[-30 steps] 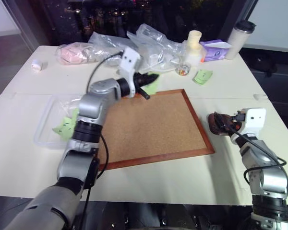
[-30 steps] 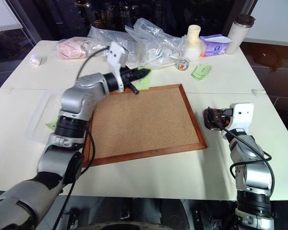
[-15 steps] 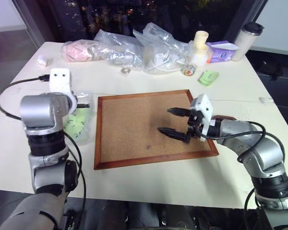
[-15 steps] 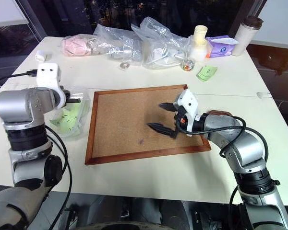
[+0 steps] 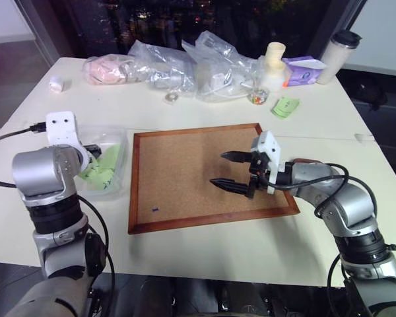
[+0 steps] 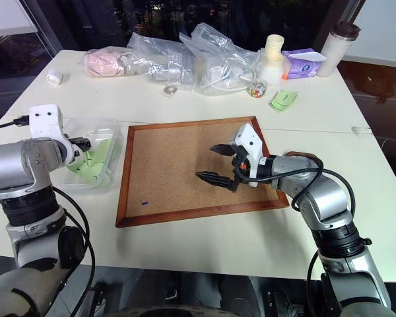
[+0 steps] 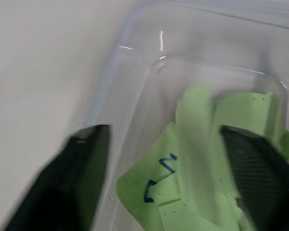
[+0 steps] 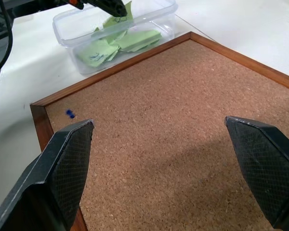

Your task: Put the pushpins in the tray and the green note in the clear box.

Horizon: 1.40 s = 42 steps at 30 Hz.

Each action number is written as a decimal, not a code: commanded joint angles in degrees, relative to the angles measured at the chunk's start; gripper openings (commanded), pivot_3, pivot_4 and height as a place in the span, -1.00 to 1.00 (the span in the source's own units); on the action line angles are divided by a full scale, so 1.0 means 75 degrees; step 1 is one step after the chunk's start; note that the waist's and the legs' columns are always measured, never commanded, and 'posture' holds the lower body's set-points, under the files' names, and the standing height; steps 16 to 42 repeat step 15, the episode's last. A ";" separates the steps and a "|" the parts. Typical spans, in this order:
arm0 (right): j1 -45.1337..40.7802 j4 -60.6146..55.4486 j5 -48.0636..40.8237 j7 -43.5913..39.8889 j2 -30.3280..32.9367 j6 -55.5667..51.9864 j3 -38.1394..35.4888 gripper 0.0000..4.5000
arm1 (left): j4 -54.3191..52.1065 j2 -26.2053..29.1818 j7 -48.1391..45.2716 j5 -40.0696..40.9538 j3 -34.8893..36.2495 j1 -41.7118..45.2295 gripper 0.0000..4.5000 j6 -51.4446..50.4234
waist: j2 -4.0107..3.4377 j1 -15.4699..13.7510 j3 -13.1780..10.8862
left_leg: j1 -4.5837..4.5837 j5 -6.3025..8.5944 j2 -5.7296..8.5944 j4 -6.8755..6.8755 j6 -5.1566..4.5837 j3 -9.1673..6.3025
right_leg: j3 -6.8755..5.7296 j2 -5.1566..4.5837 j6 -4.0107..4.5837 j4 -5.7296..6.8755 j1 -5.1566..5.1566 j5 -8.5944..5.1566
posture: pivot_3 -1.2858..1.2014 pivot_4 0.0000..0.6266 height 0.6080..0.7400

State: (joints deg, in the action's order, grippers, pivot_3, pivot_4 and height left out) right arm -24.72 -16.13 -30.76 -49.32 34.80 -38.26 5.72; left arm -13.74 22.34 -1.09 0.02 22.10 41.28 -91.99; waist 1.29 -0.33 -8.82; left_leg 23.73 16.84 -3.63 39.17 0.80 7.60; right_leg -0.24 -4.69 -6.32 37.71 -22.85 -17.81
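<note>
My left hand (image 7: pixel 154 192) spread over clear box (image 5: pixel 116 142) at frame left, green note (image 7: pixel 183 173) lying inside; right hand (image 5: pixel 226 170) spread above cork board (image 5: pixel 185 178); blue pushpin (image 5: pixel 155 209) at board's lower-left corner; approach low, pinch head squarely; tray (image 5: pixel 309 162) behind right forearm.

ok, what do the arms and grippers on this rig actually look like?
Both arms are chunky silver-grey metal segments joined by black rings, with loose black cables looping alongside. Each wrist carries a white boxy camera housing with two small dark holes. The left gripper and right gripper each have two tapered black fingers, whose pads show a fine cross-hatched texture.
</note>
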 commanded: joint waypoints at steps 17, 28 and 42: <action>0.0379 -0.0735 -0.0186 0.0117 0.0131 -0.0186 -0.0468 1.00 | -0.0247 0.2077 -0.2530 0.1708 -0.0179 0.0201 0.99 0.1511 | 0.0000 0.0118 0.0000 | 0.0000 0.0000 -0.0002 -0.0001 0.0001 0.0002 | 0.0001 0.0002 0.0001 0.0007 -0.0006 0.0000 | 0.03 -0.52 0.92; 0.0379 -0.0735 -0.0186 0.0117 0.0131 -0.0186 -0.0468 1.00 | -0.0247 0.2077 -0.2530 0.1708 -0.0179 0.0201 0.99 0.1511 | 0.0000 0.0118 0.0000 | 0.0000 0.0000 -0.0002 -0.0001 0.0001 0.0002 | 0.0001 0.0002 0.0001 0.0007 -0.0006 0.0000 | 0.03 -0.52 0.92; 0.0379 -0.0735 -0.0186 0.0117 0.0131 -0.0186 -0.0468 1.00 | -0.0247 0.2077 -0.2530 0.1708 -0.0179 0.0201 0.99 0.1511 | 0.0000 0.0118 0.0000 | 0.0000 0.0000 -0.0002 -0.0001 0.0001 0.0002 | 0.0001 0.0002 0.0001 0.0007 -0.0006 0.0000 | 0.03 -0.52 0.92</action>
